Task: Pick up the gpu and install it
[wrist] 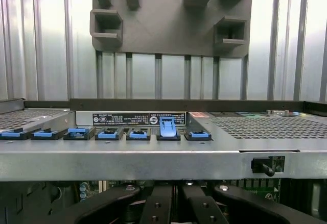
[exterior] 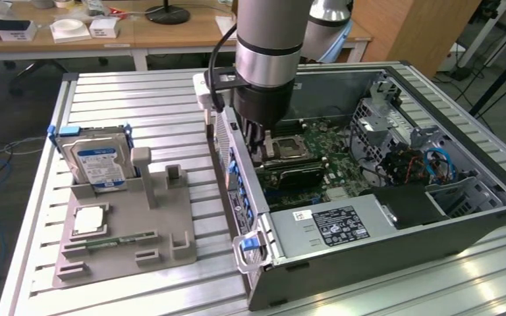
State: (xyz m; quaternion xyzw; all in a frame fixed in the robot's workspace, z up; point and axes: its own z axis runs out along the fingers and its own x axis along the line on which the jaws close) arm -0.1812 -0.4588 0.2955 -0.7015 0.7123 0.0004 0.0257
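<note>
- The hand (exterior: 257, 148) is reaching down inside the open computer case (exterior: 464, 230), just beside its rear wall, above the motherboard (exterior: 323, 171).
- In the wrist view, its fingers (wrist: 158, 208) are sitting closed together; what, if anything, they are gripping cannot be told.
- The gpu cannot be made out.
- The grey parts holder (exterior: 121, 243) is sitting on the desk (exterior: 130, 92) beside the case, carrying the hard drive (exterior: 99, 164).
</note>
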